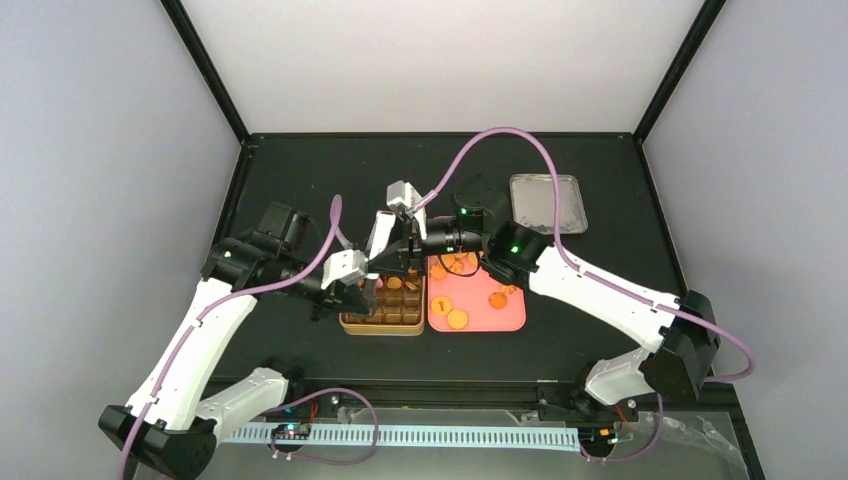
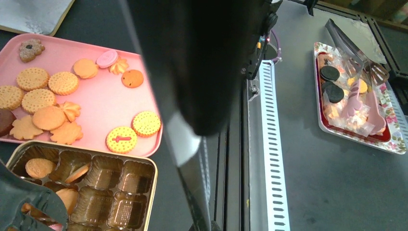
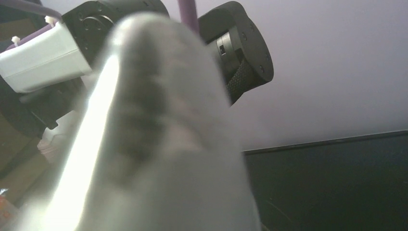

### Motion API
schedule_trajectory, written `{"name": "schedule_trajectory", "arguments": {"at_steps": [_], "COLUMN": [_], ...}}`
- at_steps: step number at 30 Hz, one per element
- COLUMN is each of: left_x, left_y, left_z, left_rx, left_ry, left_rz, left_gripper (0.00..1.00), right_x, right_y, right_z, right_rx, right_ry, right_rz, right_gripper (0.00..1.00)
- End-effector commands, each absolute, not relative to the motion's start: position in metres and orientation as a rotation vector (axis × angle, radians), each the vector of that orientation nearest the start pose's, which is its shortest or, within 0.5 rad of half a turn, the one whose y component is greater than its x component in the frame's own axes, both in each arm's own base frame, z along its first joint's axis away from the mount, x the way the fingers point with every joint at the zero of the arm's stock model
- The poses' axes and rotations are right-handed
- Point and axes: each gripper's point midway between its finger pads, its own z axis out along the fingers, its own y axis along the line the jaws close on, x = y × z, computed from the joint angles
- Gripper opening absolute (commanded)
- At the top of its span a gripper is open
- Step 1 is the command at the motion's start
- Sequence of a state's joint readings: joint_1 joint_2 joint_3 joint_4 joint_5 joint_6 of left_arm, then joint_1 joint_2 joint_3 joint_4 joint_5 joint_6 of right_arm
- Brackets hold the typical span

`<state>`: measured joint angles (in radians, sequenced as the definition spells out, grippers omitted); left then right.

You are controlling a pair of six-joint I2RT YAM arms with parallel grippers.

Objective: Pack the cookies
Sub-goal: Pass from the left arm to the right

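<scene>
The cookies (image 2: pixel 48 118) are mostly round and orange, with some flower-shaped, and lie on a pink tray (image 2: pixel 106 106). In the top view the tray (image 1: pixel 480 322) stands right of a gold tin (image 1: pixel 385 327). The tin (image 2: pixel 154 178) has brown compartments, and a few hold cookies (image 2: pixel 39 167). Metal tongs (image 2: pixel 195 187) rise from my left gripper (image 2: pixel 207 226), which looks shut on their lower end. My left gripper (image 1: pixel 362 285) is over the tin. My right gripper (image 1: pixel 405 250) is at the tongs (image 1: pixel 383 232) higher up. The blurred tongs (image 3: pixel 144 159) hide its jaws.
A clear lid (image 1: pixel 547 203) lies at the back right. Beyond the table's near edge, past a white slotted strip (image 2: pixel 272 144), stands a flowered tray (image 2: pixel 394 144) with dark biscuits and another pair of tongs.
</scene>
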<state>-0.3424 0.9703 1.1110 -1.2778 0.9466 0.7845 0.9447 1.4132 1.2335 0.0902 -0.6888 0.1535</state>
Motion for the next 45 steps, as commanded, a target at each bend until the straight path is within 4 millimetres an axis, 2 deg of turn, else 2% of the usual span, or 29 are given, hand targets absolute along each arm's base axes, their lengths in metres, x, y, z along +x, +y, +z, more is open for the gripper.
{"name": "schedule_trajectory", "arguments": {"at_steps": [1,6,15,25,32,38,40,41,44,45], "left_x": [0.119,0.116,0.113,0.121,0.123,0.130,0.135,0.139,0.161,0.169], "left_y": [-0.194,-0.192,-0.190,-0.190,-0.189,-0.187,-0.185,-0.184,-0.175,-0.171], "left_z": [0.284,0.286,0.272,0.278,0.275,0.273,0.270,0.268,0.259,0.254], "left_rx": [1.490,1.497,1.529,1.510,1.511,1.501,1.487,1.477,1.417,1.399], "left_ry": [1.735,1.722,1.749,1.753,1.762,1.786,1.810,1.830,1.927,1.955], "left_rz": [-1.037,-1.026,-1.027,-0.975,-0.963,-0.917,-0.886,-0.860,-0.722,-0.665], "left_gripper": [0.02,0.02,0.02,0.05,0.05,0.07,0.12,0.17,0.47,0.54], "right_x": [0.159,0.164,0.173,0.158,0.154,0.155,0.157,0.159,0.169,0.174], "right_y": [0.422,0.423,0.427,0.429,0.425,0.419,0.414,0.412,0.404,0.401], "right_z": [0.366,0.363,0.356,0.355,0.355,0.355,0.356,0.355,0.350,0.347], "right_rx": [-1.226,-1.192,-1.132,-1.167,-1.158,-1.134,-1.117,-1.107,-1.070,-1.054], "right_ry": [1.403,1.427,1.455,1.441,1.436,1.435,1.435,1.441,1.481,1.496], "right_rz": [1.427,1.424,1.430,1.475,1.486,1.459,1.429,1.407,1.306,1.264], "right_gripper": [0.53,0.48,0.42,0.36,0.34,0.28,0.27,0.27,0.25,0.24]}}
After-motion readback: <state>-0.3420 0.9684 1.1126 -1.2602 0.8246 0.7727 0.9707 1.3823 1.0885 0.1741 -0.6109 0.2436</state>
